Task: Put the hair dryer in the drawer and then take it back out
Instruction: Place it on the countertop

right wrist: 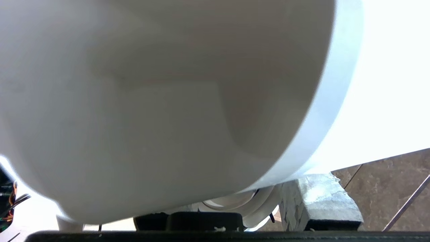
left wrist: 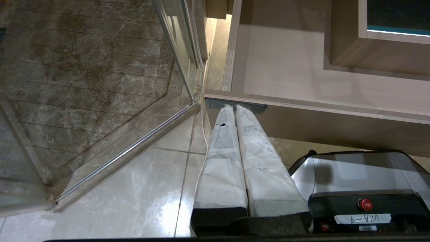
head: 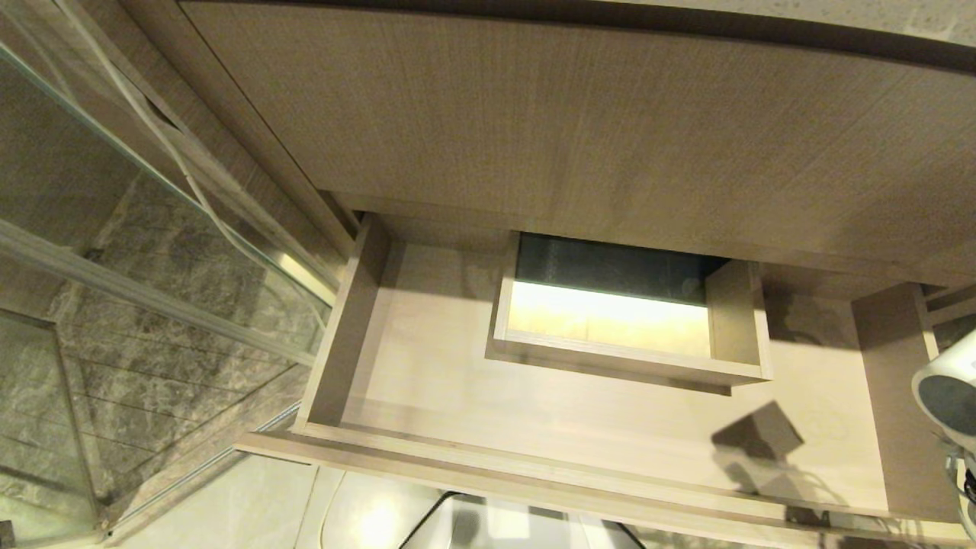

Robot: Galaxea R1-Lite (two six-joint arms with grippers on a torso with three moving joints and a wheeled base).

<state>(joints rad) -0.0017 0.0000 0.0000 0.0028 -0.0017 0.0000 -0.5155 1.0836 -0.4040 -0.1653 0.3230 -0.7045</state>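
White plastic is filling almost the whole right wrist view: the dryer (right wrist: 161, 111) is sitting right against the right pincer (right wrist: 235, 215), with one wrapped finger (right wrist: 315, 201) showing beside the barrel and loops of cord under it. The pincer is partly closed, and it looks to be holding the dryer by the body, though the contact itself is hidden. In the head view the dryer (head: 949, 393) is showing only as a grey grille and white rim at the right edge, hanging beyond the right wall of the drawer (head: 884, 396), not yet over the floor of it.

The drawer is standing pulled out, its floor bare, with a box-shaped cut-out (head: 633, 358) rising in the middle. The step in hand appears to be carrying the dryer in, so the pincer should be lifting it clear of the side wall, moving it toward the middle, and lowering it onto the open floor in front of the cut-out, near the right end. It should be keeping the grip until the barrel is resting, and watching that the cord is not catching on the wall or trailing over the front rim.

The left pincer (left wrist: 235, 107) is parked low, fingers pressed together and holding nothing, tips just below the drawer front.
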